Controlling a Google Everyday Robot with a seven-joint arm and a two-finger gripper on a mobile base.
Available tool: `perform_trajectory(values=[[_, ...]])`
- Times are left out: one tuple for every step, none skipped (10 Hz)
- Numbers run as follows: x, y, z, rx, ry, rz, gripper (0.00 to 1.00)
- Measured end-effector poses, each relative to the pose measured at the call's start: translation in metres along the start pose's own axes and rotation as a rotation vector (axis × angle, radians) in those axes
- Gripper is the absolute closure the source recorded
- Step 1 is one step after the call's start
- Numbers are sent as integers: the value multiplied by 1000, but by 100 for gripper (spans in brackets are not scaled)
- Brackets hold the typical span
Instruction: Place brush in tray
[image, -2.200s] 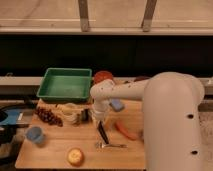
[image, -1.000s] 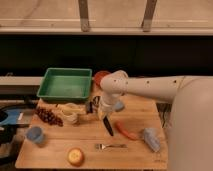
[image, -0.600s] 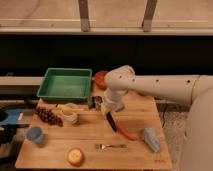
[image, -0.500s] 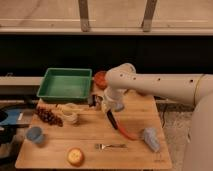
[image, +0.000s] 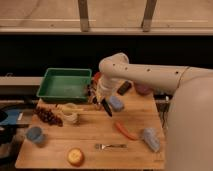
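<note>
The green tray (image: 50, 81) stands at the back left of the wooden table. My gripper (image: 101, 96) hangs just off the tray's right front corner, at the end of the white arm that comes in from the right. It is shut on the brush (image: 107, 107). The black handle slants down and right from the fingers, above the tabletop. The brush's bristle head is hidden by the gripper.
A blue object (image: 116, 103) lies right of the brush. There is a dark block (image: 124, 88), a purple bowl (image: 143, 90) and an orange bowl (image: 96, 77) at the back. An orange carrot-like piece (image: 126, 131), a fork (image: 111, 146), a tipped grey-blue cup (image: 150, 138), grapes (image: 47, 115), a blue cup (image: 34, 135) and a yellow fruit (image: 75, 156) lie around.
The gripper has lifted the brush off the table near the fork and carried it back and left, up to the tray's right front corner.
</note>
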Motion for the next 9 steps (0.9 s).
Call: perform_trajectory(values=[[-13, 8, 7, -6, -3, -13, 100], [-26, 14, 11, -11, -9, -25, 100], [-42, 20, 14, -15, -18, -38, 100], [-57, 29, 17, -19, -25, -54, 100], [-67, 37, 20, -22, -29, -69, 100], [-82, 50, 25, -33, -32, -94, 100], [-92, 57, 27, -53, -37, -113, 100], [-97, 61, 28, -70, -35, -129, 100], [-101, 65, 26, -84, -38, -142, 100]])
